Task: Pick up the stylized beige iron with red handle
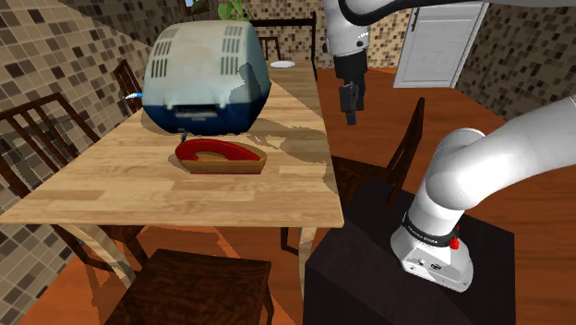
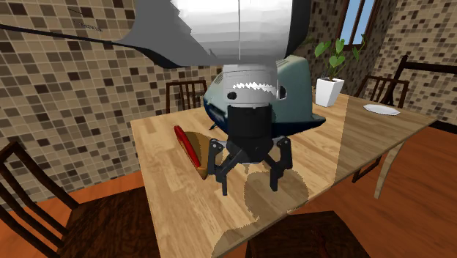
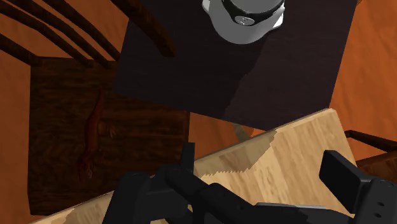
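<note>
The iron (image 1: pixel 220 157) lies on the wooden table (image 1: pixel 120 198), a flat brown-beige body with a red handle on top. In the second exterior view its red handle (image 2: pixel 186 146) peeks out beside the hand, with some of the brown-beige body showing between them. My gripper (image 1: pixel 350 103) hangs in the air over the table's edge nearest the stand, well to the shoulder view's right of the iron and higher than it. Its fingers (image 2: pixel 220 176) stand apart with nothing between them, so the gripper (image 2: pixel 249 179) is open. In the wrist view the gripper (image 3: pixel 261 172) looks down on a table corner (image 3: pixel 289 159).
A big blue-and-white appliance (image 1: pixel 208 74) stands just behind the iron. A white plate (image 1: pixel 282 65) and a potted plant (image 2: pixel 331 80) sit at the table's far end. Dark chairs (image 1: pixel 198 286) surround the table. The dark stand (image 3: pixel 254 70) lies below the gripper.
</note>
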